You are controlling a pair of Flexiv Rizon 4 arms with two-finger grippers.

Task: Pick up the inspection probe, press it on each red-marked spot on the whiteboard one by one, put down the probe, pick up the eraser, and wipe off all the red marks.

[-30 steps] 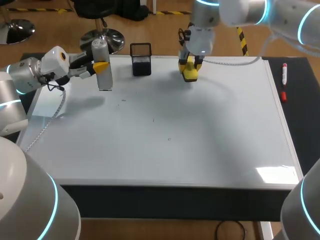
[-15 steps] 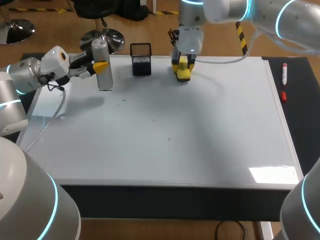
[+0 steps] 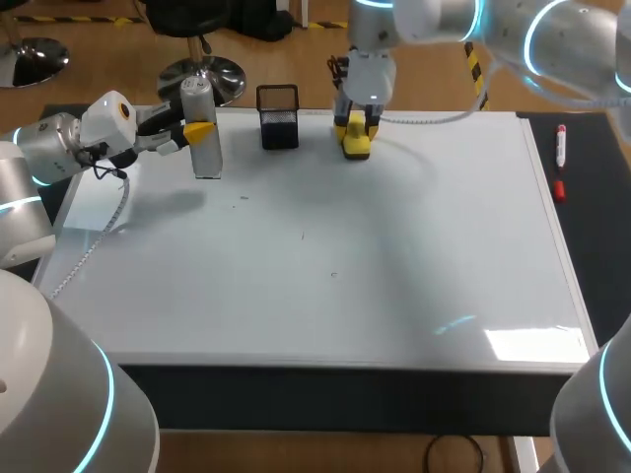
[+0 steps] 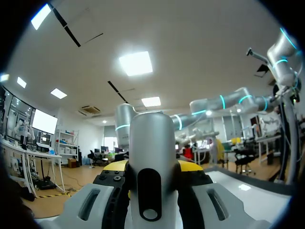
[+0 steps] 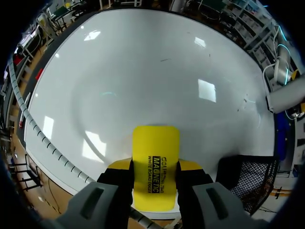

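The grey cylindrical probe (image 3: pixel 205 143) stands upright over the whiteboard's (image 3: pixel 414 256) far left corner, and my left gripper (image 3: pixel 197 131) is shut on it. In the left wrist view the probe (image 4: pixel 151 138) fills the gap between the yellow-tipped fingers of that gripper (image 4: pixel 152 172). My right gripper (image 3: pixel 355 126) is shut on the yellow eraser (image 3: pixel 356 141), at the board's far edge just right of the black mesh basket (image 3: pixel 278 118). In the right wrist view the eraser (image 5: pixel 155 157) sits in the gripper (image 5: pixel 155 172) over the white board (image 5: pixel 143 71). I see no red marks on the board, only a few faint dark specks (image 3: pixel 303 235).
A red marker (image 3: pixel 560 146) lies on the black mat right of the board. A white cable (image 3: pixel 99 232) trails along the board's left edge. The mesh basket (image 5: pixel 248 179) stands close beside the right gripper.
My right gripper has carried the eraser left and toward the far edge, closer to the mesh basket. The left arm and the probe have stayed put.
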